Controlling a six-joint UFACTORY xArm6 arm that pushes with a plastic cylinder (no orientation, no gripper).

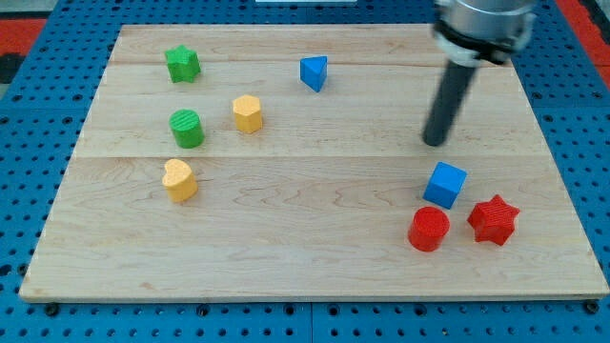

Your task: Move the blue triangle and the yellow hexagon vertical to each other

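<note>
The blue triangle point(314, 72) lies near the view's top, a little left of the middle. The yellow hexagon point(248, 113) lies down and to the left of it. My tip point(436, 142) is on the board at the view's right, far to the right of both blocks and touching nothing. It stands just above the blue cube point(445, 184).
A green star point(182, 64) and a green cylinder point(187, 129) lie at the left, with a yellow heart point(178, 180) below them. A red cylinder point(429, 229) and a red star point(493, 219) lie at the lower right. The wooden board point(315, 276) sits on a blue perforated base.
</note>
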